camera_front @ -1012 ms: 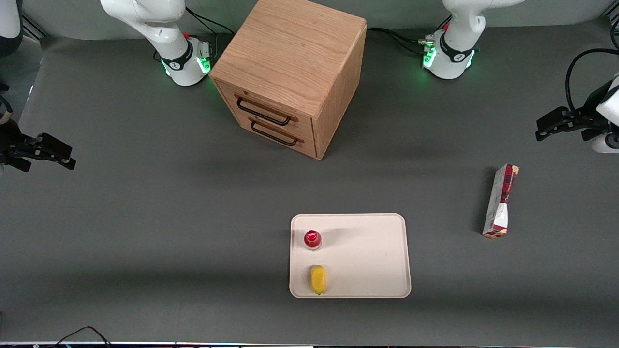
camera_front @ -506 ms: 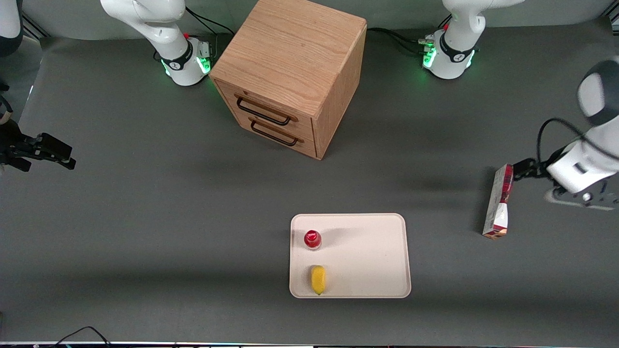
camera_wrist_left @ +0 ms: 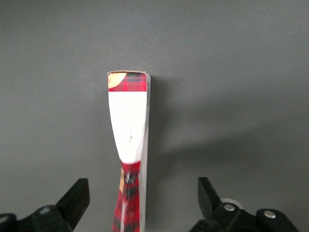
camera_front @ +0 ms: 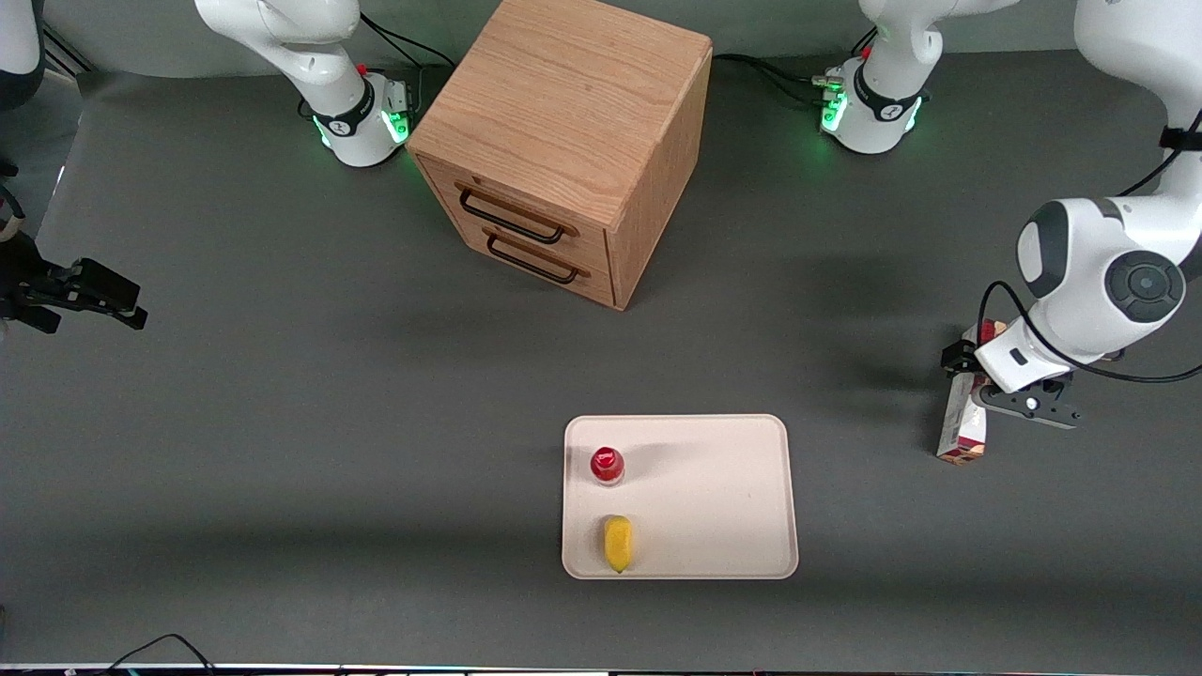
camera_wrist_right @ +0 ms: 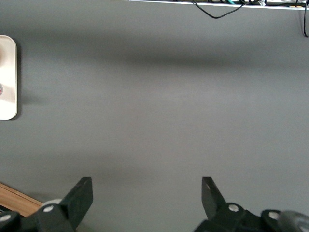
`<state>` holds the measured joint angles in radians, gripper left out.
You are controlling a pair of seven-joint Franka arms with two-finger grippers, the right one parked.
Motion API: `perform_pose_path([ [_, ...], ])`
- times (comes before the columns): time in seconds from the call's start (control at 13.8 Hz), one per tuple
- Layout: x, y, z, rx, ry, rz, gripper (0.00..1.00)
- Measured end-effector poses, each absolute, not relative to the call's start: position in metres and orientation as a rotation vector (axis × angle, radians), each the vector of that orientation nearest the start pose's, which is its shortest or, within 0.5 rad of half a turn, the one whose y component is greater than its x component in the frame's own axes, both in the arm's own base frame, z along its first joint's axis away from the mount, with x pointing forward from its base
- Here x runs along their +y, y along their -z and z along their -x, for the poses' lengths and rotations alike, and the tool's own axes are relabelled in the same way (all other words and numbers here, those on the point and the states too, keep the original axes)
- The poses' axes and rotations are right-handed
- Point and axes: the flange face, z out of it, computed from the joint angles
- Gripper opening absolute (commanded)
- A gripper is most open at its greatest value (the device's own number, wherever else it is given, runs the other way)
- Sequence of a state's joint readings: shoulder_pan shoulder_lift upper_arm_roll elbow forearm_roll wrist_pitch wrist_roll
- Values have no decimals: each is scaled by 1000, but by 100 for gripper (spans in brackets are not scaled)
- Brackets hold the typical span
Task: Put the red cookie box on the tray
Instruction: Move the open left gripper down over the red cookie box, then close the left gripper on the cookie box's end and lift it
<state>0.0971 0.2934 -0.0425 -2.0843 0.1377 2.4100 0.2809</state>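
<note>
I had the gripper (camera_wrist_left: 143,200) spread wide above the red cookie box (camera_wrist_left: 129,150), holding nothing, well apart from the tray (camera_front: 751,498).

Dark grey matte table cover (camera_front: 282,422) fills the scene, evenly lit, with a soft band of shadow crossing it near the six o'clock edge. Up at twelve o'clock stands the wooden drawer cabinet (camera_front: 563,122), light oak grain, turned at an angle so its front faces about seven o'clock. It has two drawers, one above the other, the upper handle (camera_front: 512,218) and the lower handle (camera_front: 531,263) both thin and black. The cabinet's shadow spreads toward four o'clock. A black cable (camera_front: 150,648) loops at the seven o'clock edge.
</note>
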Motion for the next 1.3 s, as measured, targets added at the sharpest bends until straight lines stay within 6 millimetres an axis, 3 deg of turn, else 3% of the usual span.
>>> perform_pose_path([
  [0.29,45,-237,-583,524,74,3009,100],
  [0.36,45,-227,-583,527,73,3011,89],
  [0.51,46,-213,-581,527,53,3016,30],
  [0.58,47,-209,-580,526,42,3017,9],
  [0.65,49,-208,-579,524,32,3018,0],
  [1.08,56,-211,-579,508,19,3018,0],
  [1.23,54,-226,-590,513,-3,3016,0],
  [1.3,52,-243,-601,517,-10,3013,0],
])
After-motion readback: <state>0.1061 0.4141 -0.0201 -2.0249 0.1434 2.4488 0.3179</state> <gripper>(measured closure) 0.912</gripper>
